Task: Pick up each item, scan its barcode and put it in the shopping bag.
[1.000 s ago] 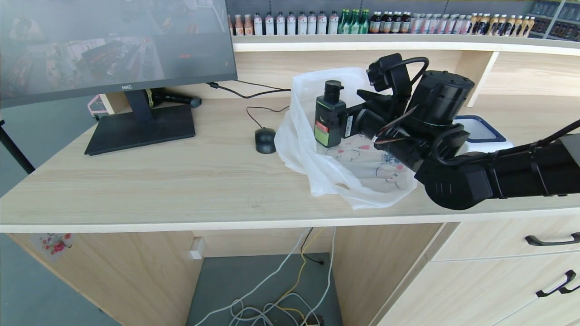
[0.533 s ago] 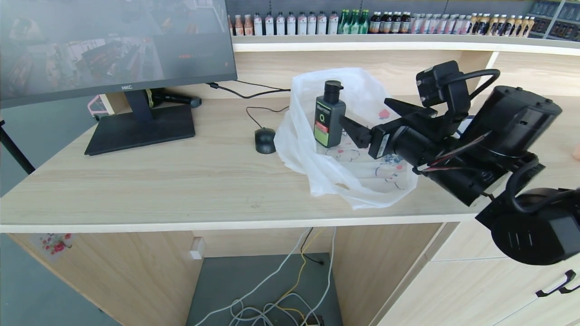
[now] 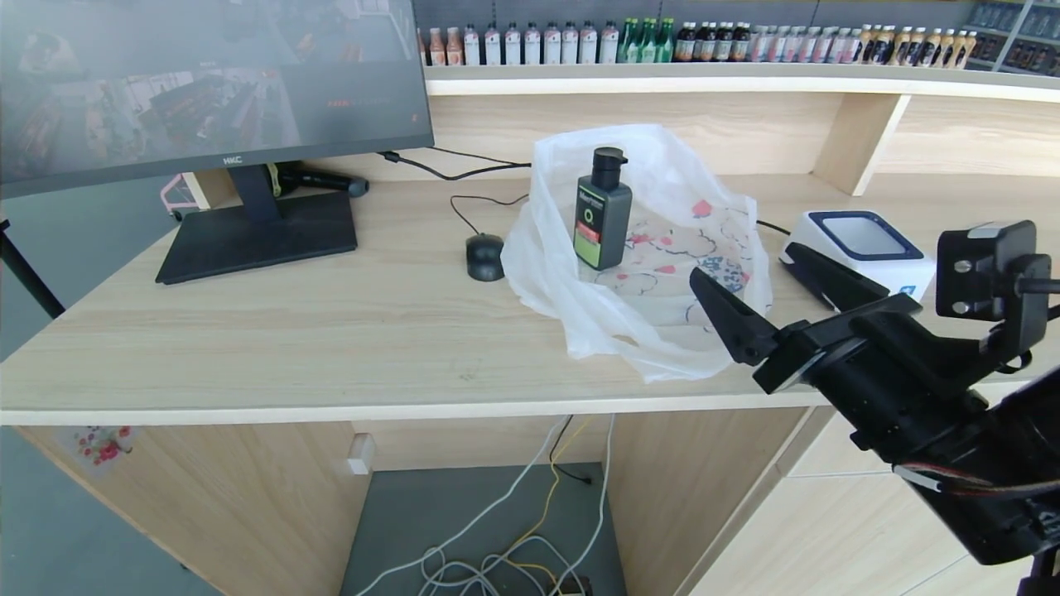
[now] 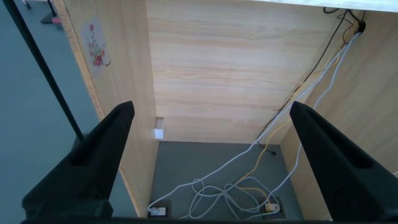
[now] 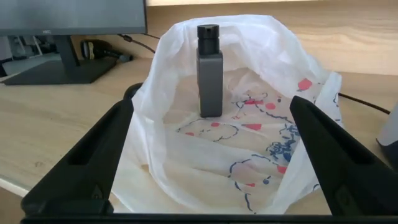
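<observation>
Pale wooden worktop point(image 3: 331, 331) carries the shopping bag point(image 3: 563, 290), where the bottle point(image 3: 602, 219) now stands upright, released; the right gripper point(image 3: 741, 265) has pulled back clear, fingers point(image 3: 733, 319) spread and empty, so this item looks done.

The right pincer point(image 3: 741, 263) is matte black, with two long tapered fingers point(image 3: 729, 316). A boxy camera block point(image 3: 994, 261) shows silver screws point(image 3: 961, 266), and thin red-and-white wires point(image 3: 936, 484) trail beneath.

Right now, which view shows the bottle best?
Head view: the bottle stands upright in the shopping bag, label facing. Right wrist view shows the bottle from its plain side. Left wrist view faces loose cables.
</observation>
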Controlling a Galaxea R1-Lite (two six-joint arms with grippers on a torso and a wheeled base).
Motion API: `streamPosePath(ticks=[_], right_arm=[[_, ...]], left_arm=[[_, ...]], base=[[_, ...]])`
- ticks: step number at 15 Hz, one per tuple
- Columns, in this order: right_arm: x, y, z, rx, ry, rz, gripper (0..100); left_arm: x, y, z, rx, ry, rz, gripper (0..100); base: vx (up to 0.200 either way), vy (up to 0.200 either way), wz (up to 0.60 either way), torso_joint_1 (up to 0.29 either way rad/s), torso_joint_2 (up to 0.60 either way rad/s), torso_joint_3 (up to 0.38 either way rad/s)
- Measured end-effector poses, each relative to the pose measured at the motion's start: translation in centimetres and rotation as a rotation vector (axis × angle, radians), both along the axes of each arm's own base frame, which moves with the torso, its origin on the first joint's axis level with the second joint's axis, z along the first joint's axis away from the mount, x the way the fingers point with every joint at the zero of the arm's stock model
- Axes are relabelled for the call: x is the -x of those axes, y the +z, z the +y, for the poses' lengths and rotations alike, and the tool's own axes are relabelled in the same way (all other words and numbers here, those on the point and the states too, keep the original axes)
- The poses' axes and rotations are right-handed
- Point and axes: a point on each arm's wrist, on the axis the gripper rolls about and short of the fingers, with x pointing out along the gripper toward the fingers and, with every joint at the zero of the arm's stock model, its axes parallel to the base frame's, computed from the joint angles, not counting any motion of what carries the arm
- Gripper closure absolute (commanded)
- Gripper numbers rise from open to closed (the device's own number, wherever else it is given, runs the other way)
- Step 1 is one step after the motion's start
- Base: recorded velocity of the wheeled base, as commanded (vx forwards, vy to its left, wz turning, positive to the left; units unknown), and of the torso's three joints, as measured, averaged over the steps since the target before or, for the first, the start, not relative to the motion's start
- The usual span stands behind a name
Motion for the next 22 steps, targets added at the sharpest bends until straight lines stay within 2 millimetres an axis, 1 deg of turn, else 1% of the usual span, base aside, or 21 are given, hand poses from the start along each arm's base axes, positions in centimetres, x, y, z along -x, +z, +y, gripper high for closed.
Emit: streamPosePath(ticks=[4,8,11,17,22], right_arm=[[0.08,0.06,0.62,-0.011,0.016,0.001,0],[0.30,0.14,0.60,-0.039,0.032,0.010,0],[0.22,0.42,0.66,-0.052,0.037,0.003,0],[0.08,0.37,0.71,-0.050,0.036,0.005,0],[-0.22,0.26,1.04,-0.047,0.042,0.007,0]], left_arm=[[0.00,0.00,0.00,-0.004,0.000,0.000,0],[0.00,0.00,0.00,-0.003,0.000,0.000,0],[0.00,0.00,0.00,-0.002,0.000,0.000,0],[0.00,0.00,0.00,-0.005,0.000,0.000,0],[0.00,-0.02,0.00,0.007,0.000,0.001,0]], base=[[0.000,0.000,0.00,0.000,0.00,0.000],[0.000,0.000,0.00,0.000,0.00,0.000],[-0.200,0.000,0.00,0.004,0.00,0.002],[0.000,0.000,0.00,0.000,0.00,0.000],[0.000,-0.200,0.00,0.004,0.00,0.001]])
